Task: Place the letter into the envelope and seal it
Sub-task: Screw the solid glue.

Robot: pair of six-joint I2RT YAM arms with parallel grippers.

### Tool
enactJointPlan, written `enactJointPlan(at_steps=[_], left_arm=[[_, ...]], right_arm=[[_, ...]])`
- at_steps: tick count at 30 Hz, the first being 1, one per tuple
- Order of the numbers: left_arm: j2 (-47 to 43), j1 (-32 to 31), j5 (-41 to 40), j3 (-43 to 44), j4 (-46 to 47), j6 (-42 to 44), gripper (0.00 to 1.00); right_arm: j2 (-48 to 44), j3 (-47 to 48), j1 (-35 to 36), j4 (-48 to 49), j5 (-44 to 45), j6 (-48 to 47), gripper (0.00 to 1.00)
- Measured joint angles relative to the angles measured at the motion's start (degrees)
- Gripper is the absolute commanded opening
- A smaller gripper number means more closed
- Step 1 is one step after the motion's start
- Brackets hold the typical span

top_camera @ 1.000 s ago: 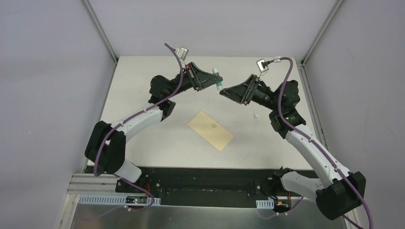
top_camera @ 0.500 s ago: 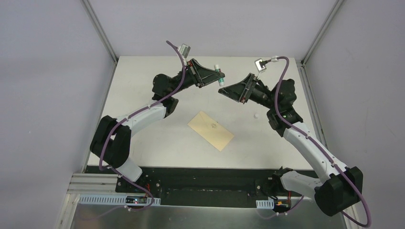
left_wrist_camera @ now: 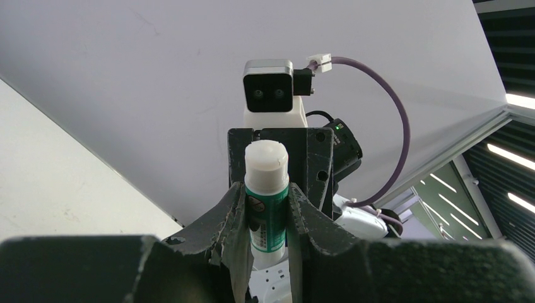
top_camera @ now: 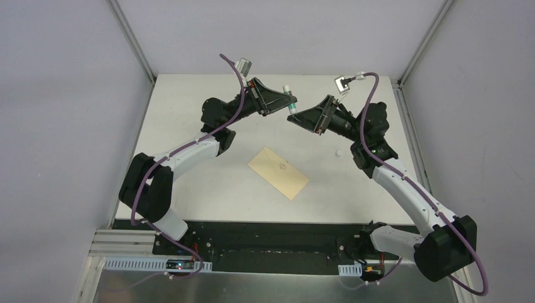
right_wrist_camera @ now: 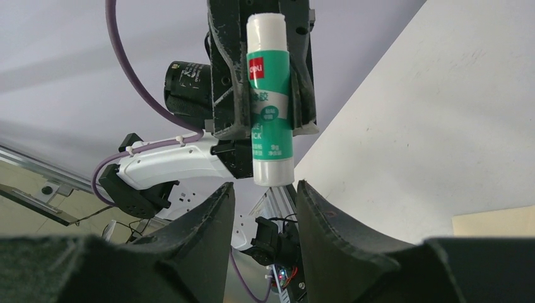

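The yellow-tan envelope lies flat mid-table, its flap down; a corner of it shows in the right wrist view. The letter is not in view. My left gripper is raised over the far table and shut on a white-green glue stick, which also shows from above. My right gripper faces it, open, its tips just short of the stick's clear end, not touching.
A small white object, maybe a cap, lies on the table right of the envelope, under the right arm. Metal frame posts stand at the far corners of the white table.
The right gripper has closed in on the glue stick's end. The left gripper has shifted slightly up and right with the stick. The envelope has not moved.
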Motion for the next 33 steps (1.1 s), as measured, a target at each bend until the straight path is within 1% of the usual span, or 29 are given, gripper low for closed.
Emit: enactJointPlan(at_steps=[6, 16, 22, 24, 28, 33], left_arm=[[0.00, 0.00, 0.00, 0.00, -0.68, 0.02, 0.00], [0.00, 0.07, 0.00, 0.02, -1.64, 0.11, 0.00], [-0.07, 0.04, 0.02, 0.04, -2.47, 0.42, 0.00], [-0.24, 0.04, 0.02, 0.04, -3.32, 0.68, 0.00], [-0.81, 0.07, -0.15, 0.20, -6.23, 2.10, 0.00], [-2.84, 0.13, -0.74, 0.26, -13.00, 5.79, 0.00]], right_arm=[[0.00, 0.17, 0.00, 0.22, 0.02, -0.02, 0.42], [0.85, 0.48, 0.00, 0.13, 0.11, -0.07, 0.33], [1.46, 1.11, 0.00, -1.29, 0.74, -0.66, 0.28], [1.46, 1.36, 0.00, -2.03, 1.20, -1.18, 0.25], [1.46, 2.56, 0.59, -6.01, 2.80, -3.61, 0.20], [1.22, 7.34, 4.68, -18.51, 10.84, -11.65, 0.18]])
